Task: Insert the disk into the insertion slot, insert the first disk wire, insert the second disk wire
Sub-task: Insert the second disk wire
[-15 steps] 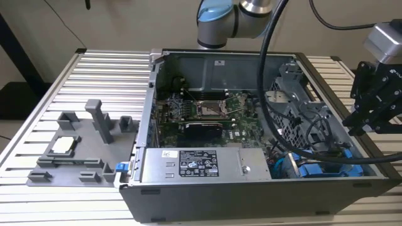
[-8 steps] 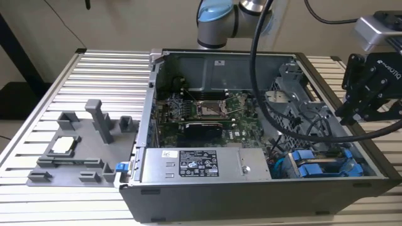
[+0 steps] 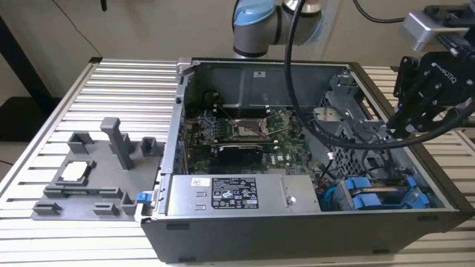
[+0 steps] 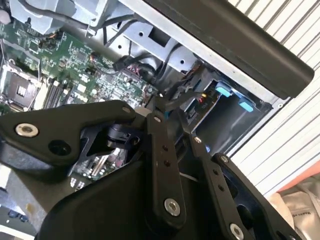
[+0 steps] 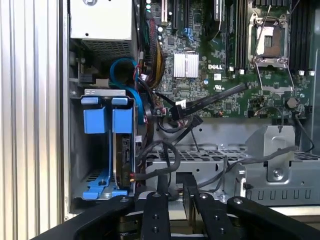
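The disk [image 5: 124, 156] stands on edge inside the slot [image 5: 102, 92], and its visible edge points toward the gripper [image 3: 405, 130]. The gripper hangs above the slot with jaws part open. I cannot tell if they hold a wire.

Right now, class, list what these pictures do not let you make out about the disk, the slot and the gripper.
Disk, first wrist view: edge-on in shadow; seating and wire plugs unclear.
Insertion slot, exterior view: its blue clips cover the inside.
Gripper, both wrist views: its own black body hides whether it holds anything.
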Available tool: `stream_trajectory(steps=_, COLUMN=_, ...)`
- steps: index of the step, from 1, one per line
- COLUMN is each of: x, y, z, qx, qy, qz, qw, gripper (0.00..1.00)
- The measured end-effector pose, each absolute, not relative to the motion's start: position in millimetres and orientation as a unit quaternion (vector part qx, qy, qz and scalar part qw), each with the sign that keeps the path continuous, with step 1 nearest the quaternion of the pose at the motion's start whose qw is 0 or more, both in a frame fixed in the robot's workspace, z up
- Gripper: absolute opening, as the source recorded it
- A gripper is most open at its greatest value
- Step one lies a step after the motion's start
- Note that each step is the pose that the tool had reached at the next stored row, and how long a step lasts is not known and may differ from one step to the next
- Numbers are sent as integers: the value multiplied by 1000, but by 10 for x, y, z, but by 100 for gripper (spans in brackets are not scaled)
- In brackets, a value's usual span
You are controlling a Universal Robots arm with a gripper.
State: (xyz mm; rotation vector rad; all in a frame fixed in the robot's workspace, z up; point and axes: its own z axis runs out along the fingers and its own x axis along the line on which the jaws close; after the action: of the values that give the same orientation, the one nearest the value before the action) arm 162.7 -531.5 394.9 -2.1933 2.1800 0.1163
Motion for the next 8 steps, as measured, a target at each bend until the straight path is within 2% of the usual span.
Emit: stream_trajectory(steps=8, x=1269, y=-5314, z=3940, qx=-709, qy=704, qz=35, qw=26, gripper=27)
